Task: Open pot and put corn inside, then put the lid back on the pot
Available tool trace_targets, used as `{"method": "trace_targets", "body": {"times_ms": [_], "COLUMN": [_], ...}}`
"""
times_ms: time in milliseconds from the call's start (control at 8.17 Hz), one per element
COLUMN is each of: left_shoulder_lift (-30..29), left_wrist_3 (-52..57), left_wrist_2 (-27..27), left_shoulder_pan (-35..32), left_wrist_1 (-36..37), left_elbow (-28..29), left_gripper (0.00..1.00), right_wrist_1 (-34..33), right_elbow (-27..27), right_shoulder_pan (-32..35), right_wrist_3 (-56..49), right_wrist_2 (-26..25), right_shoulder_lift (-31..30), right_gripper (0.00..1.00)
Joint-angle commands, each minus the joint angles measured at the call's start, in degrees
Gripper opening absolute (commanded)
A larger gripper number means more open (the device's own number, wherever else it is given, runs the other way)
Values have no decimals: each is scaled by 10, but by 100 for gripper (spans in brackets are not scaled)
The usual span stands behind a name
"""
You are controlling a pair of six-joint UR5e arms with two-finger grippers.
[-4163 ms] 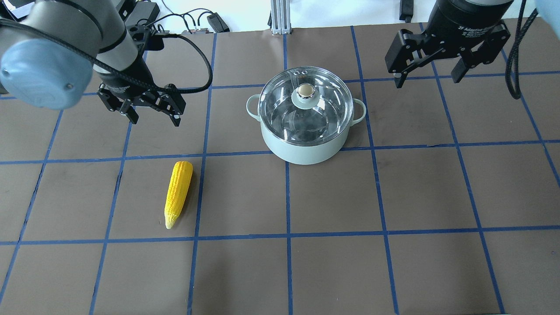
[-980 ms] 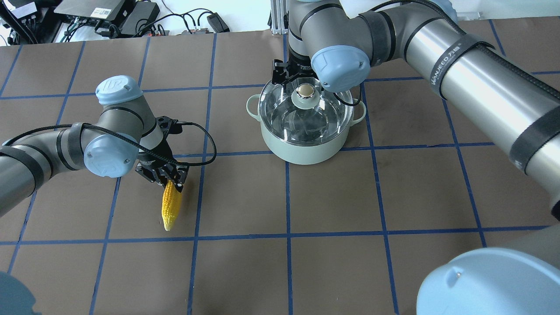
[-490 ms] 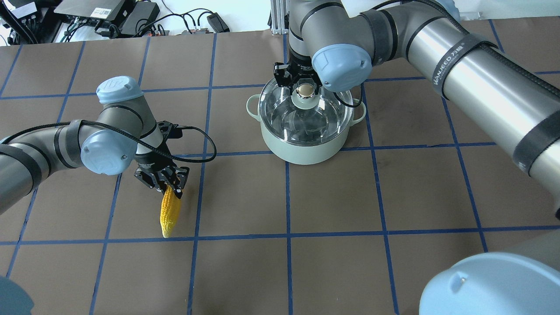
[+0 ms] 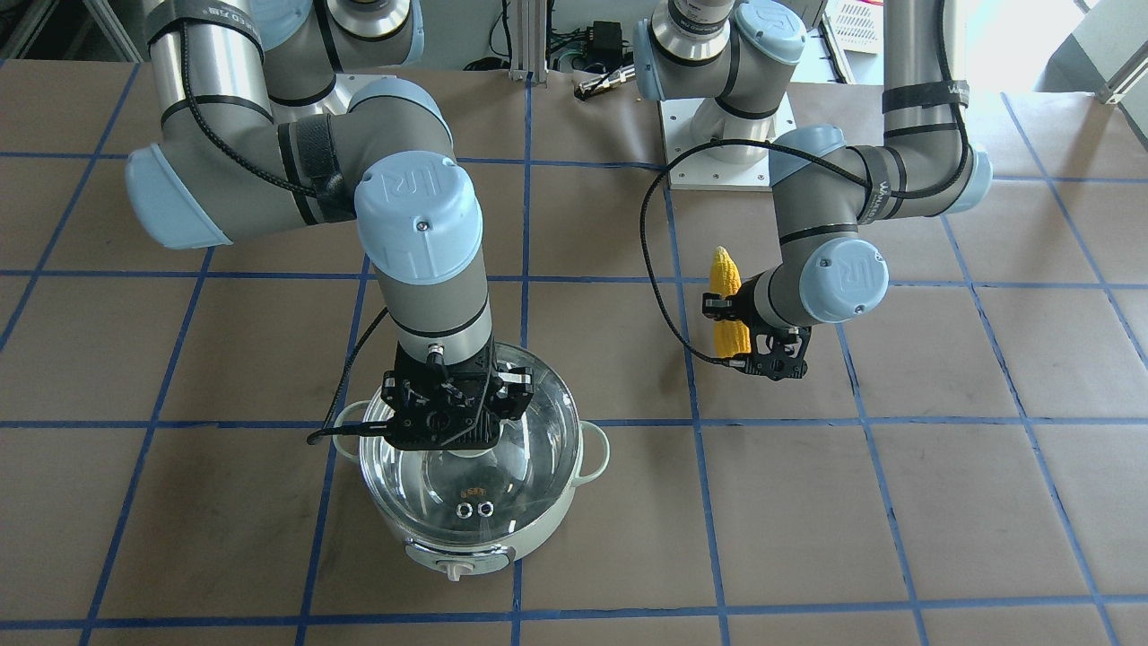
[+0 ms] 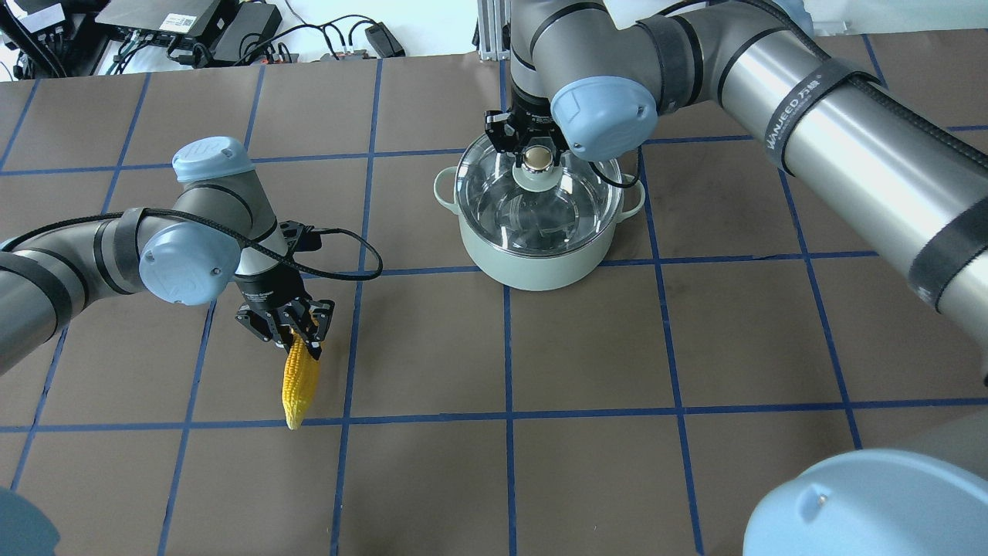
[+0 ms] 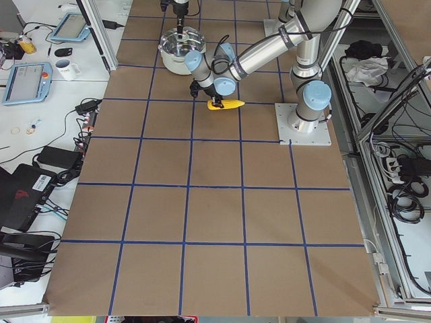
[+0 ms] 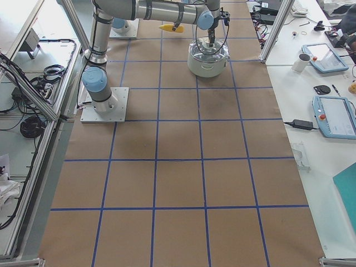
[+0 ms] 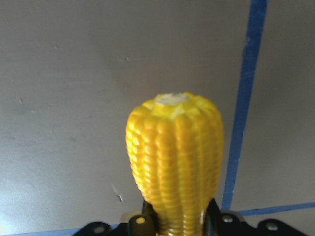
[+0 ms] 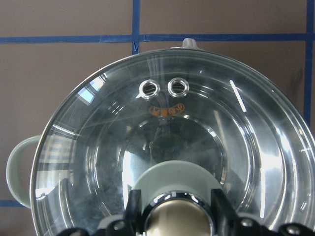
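The yellow corn hangs tapered end forward from my left gripper, which is shut on its thick end and holds it above the table, left of the pot. It also shows in the front view and the left wrist view. The pale mint pot stands mid-table with the clear glass lid resting on it. My right gripper is down over the lid, its fingers pressed on both sides of the beige knob.
The brown table top is marked by blue tape lines. Cables and electronics lie beyond the far edge. My right arm stretches across the right half toward the pot. The pot's side handle faces the corn side.
My left gripper has raised the corn off the table and turned it slightly. My right gripper has come down over the lid knob and its fingers now touch it.
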Motion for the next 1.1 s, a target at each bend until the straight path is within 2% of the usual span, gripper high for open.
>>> {"method": "trace_targets", "body": {"times_ms": [0,122,367,612,735,980], "left_shoulder_lift": [2,10,6,5,4,-4], "left_wrist_3": [-30,-46,-57,-58,-74,-124], "left_wrist_2": [-2,-2,-6,-17,-36,-53], "left_shoulder_pan": [-6,-22,-39,-44,-55,-96], "left_wrist_1": [-15,-25,-104,-106,-106,-106], "left_elbow": [26,59,159,214,239,315], "left_gripper": [1,1,0,0,0,0], "right_wrist_1": [8,35,114,197,221,254], "right_elbow": [-2,-3,-7,-6,-6,-6], "right_shoulder_pan": [0,-1,-17,-53,-71,-91], "right_wrist_3": [-2,-3,-10,-16,-19,-50], "right_wrist_2": [-1,0,6,7,26,29], "right_shoulder_lift": [-31,-59,-139,-183,-195,-216], "right_gripper": [33,34,36,38,38,37]}}
